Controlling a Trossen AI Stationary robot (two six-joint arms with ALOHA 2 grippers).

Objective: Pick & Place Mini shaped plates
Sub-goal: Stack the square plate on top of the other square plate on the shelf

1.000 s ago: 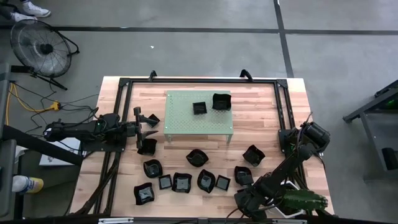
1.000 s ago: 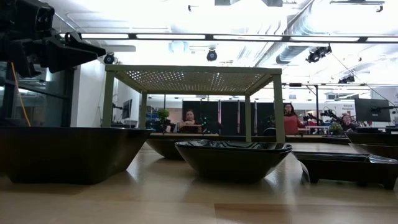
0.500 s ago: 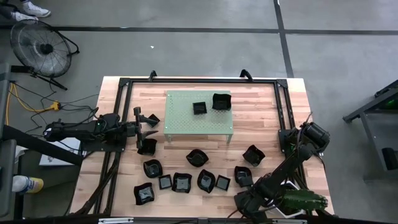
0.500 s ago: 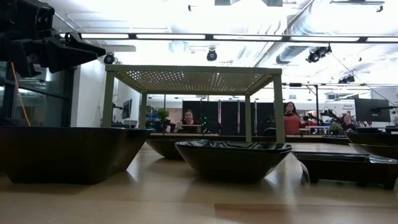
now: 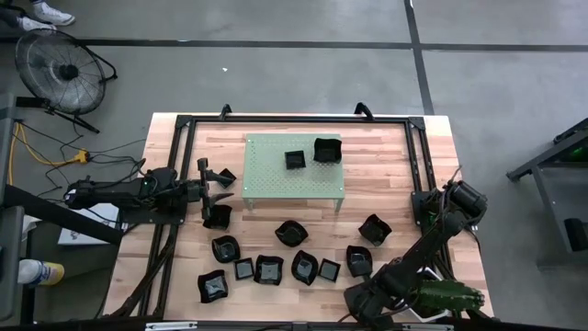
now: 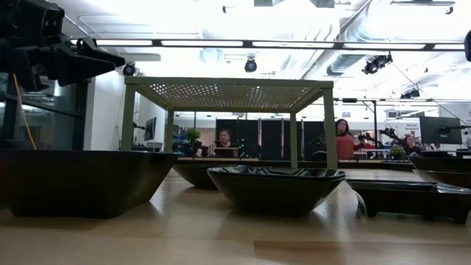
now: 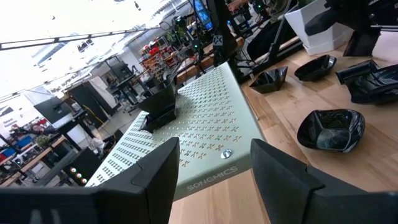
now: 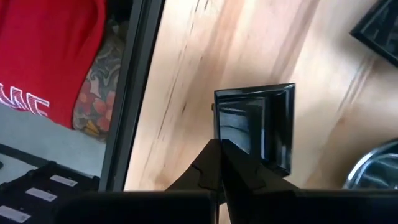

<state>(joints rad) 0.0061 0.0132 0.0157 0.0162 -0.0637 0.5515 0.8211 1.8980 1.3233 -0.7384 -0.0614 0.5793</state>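
The left gripper (image 5: 219, 183) hovered above the tabletop (image 5: 386, 198) just beside the left edge of the green perforated stand (image 5: 294, 179), its jaws spread wide and holding nothing; in the left wrist view the two dark fingers (image 7: 155, 180) stood well apart with only the stand's top (image 7: 199, 137) between them. One mini shaped plate (image 5: 217, 216) lay on the wood close under that gripper. Two more plates sat on top of the stand, a small square one (image 5: 294, 160) and a larger one (image 5: 327, 150) just beside it.

The right gripper (image 8: 219, 162) was low at the near right part of the tabletop. Its jaws were drawn together to a thin point, and they pinched the rim of a small square black plate (image 8: 258, 124), held just above the wood. The rest of the mini shaped plates (image 5: 292, 233) were scattered over the near half of the tabletop, mostly apart, some nearly touching in a row (image 5: 268, 269).
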